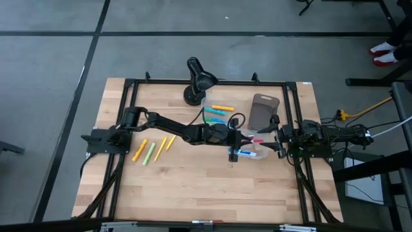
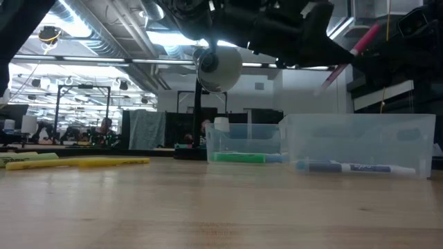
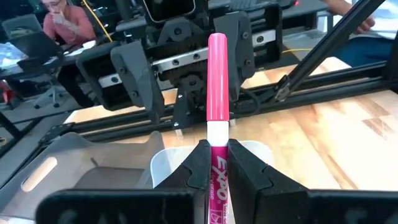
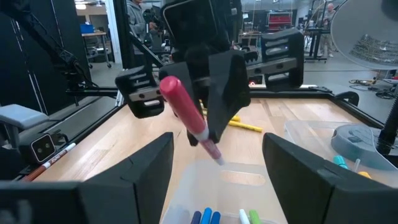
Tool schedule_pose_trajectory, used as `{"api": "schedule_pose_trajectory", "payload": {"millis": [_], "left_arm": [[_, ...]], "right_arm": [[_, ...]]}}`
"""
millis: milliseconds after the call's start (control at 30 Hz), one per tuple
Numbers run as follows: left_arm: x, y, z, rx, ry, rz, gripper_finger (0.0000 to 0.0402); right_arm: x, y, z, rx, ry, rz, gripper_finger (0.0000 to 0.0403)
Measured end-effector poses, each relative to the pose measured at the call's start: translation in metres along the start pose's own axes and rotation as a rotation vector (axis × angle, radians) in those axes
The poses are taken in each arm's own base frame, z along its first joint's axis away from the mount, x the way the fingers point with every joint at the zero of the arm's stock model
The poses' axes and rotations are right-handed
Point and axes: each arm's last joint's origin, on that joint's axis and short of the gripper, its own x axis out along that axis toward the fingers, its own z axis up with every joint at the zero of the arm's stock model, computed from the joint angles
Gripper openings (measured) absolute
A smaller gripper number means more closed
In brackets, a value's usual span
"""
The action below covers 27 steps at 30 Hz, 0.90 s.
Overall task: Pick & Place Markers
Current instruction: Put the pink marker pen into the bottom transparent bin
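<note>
One pink marker clamped in left gripper over clear bin, right gripper spread wide, seemingly empty

Robotics lab, big open hall.
Wood table in a black frame on grey concrete floor; at 12 o'clock beyond it, ceiling strip lights, ducts and rows of benches, with a person seated at a desk.

Pink marker pinched in the air, four loose yellow, orange and green markers toward the table's left edge.
</note>
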Motion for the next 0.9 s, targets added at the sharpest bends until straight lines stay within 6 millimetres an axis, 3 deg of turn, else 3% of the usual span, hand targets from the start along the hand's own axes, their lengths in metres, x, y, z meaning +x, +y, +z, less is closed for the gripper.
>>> {"api": "schedule_pose_trajectory", "payload": {"millis": [300,467,900], "left_arm": [[0.0,0.002,-0.01,-0.044,0.105,0.032,0.0026],[0.0,0.005,-0.011,-0.146,0.103,0.018,0.0026],[0.0,0.004,-0.011,-0.148,0.103,0.016,0.0042]], "right_arm": [[0.0,0.0,0.0,0.0,0.0,0.0,0.0244],[0.0,0.0,0.0,0.0,0.0,0.0,0.0244],[0.0,0.0,0.0,0.0,0.0,0.0,0.0244]]}}
